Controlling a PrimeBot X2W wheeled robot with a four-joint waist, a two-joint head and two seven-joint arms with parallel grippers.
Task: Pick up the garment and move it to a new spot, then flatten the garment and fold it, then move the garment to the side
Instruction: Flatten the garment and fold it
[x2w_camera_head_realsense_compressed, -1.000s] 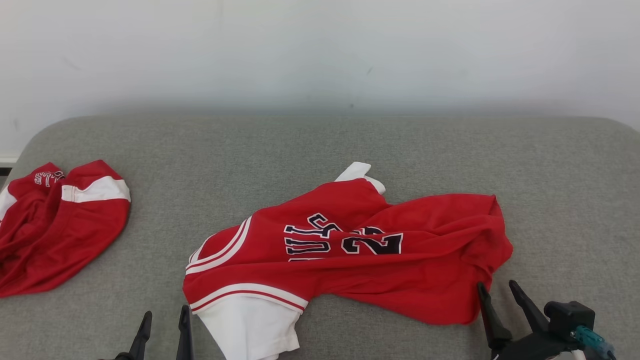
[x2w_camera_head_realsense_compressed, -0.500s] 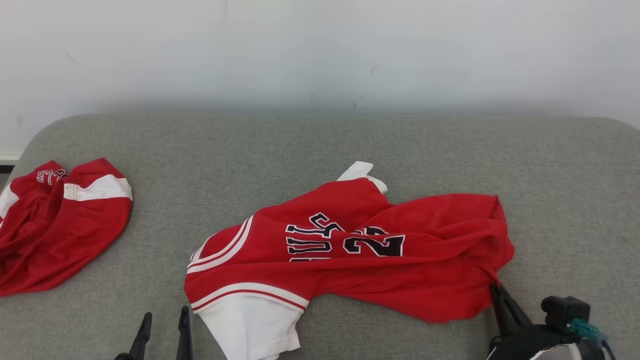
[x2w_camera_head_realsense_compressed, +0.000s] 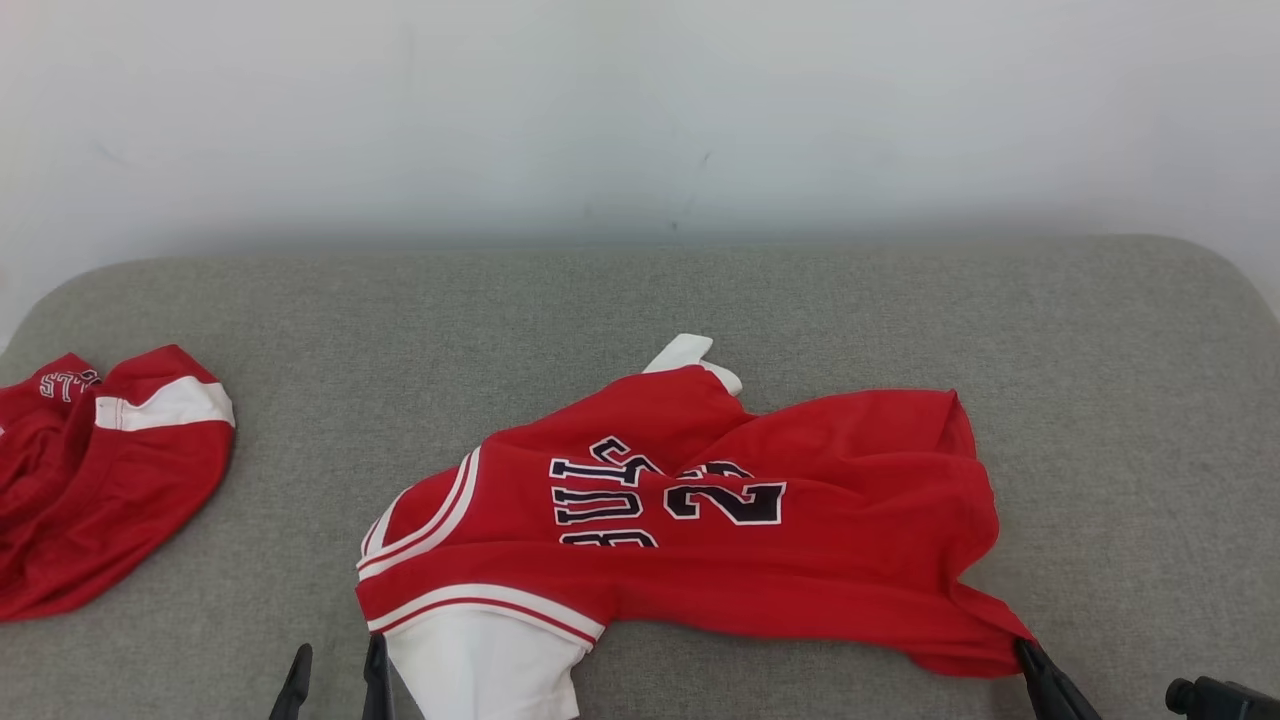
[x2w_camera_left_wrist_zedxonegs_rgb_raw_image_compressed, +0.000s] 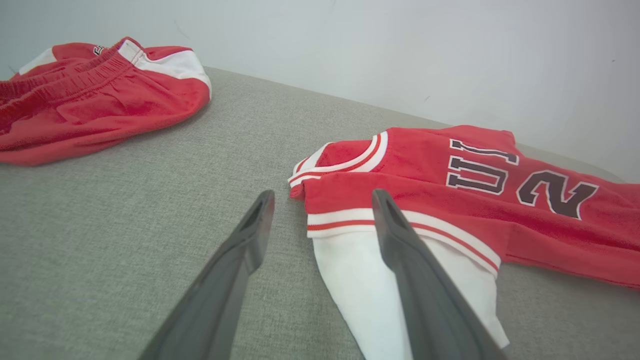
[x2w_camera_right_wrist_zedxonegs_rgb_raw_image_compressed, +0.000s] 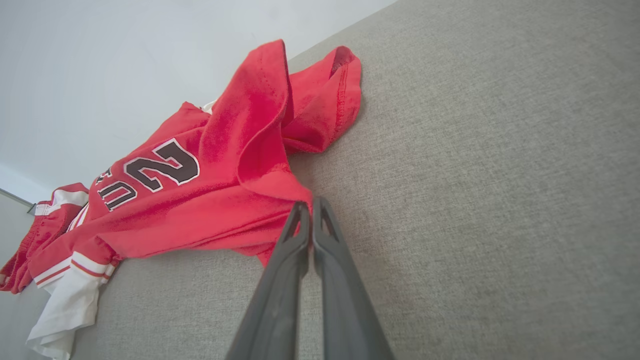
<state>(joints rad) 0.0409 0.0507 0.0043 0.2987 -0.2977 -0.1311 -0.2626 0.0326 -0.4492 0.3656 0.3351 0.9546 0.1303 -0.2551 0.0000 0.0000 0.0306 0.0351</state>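
Red jersey (x2w_camera_head_realsense_compressed: 700, 520), white trim, dark lettering + a big "2" on front, crumpled and part-doubled over on grey fabric worktop (x2w_camera_head_realsense_compressed: 640, 300). Roughly mid-worktop in head view, nearer front edge than pale wall (x2w_camera_head_realsense_compressed: 640, 100) behind. Collar end w/ red-white stripes twd robot's left. White sleeve (x2w_camera_head_realsense_compressed: 480, 665) spread twd front edge, just beside left tool (x2w_camera_head_realsense_compressed: 338, 655). Small white bit (x2w_camera_head_realsense_compressed: 690, 355) poking out at jersey's far side. Hem end twd robot's right, bunched in deep folds, w/ one corner drawn out to a point at near right.

Right tool (x2w_camera_head_realsense_compressed: 1030, 665) at lower right of head view, clenched on that hem corner. In right wrist view, both fingers (x2w_camera_right_wrist_zedxonegs_rgb_raw_image_compressed: 300, 240) pressed together, red cloth pinched at tips, fabric running up from there in a ridge. Cannot tell whether pinched corner is clear of worktop. Rest of jersey lying on worktop.

Left tool at lower left of head view, released, fingers wide apart, tips pointing at collar end. In left wrist view, finger (x2w_camera_left_wrist_zedxonegs_rgb_raw_image_compressed: 400, 240) at that view's right overlapping white sleeve, other finger over bare worktop. Contact w/ cloth: cannot tell.

Second red garment (x2w_camera_head_realsense_compressed: 110, 470), white panel + small lettering, gathered elastic waistband visible in left wrist view. Heaped at far left of worktop, well apart from jersey, partly cut by picture edge in head view.
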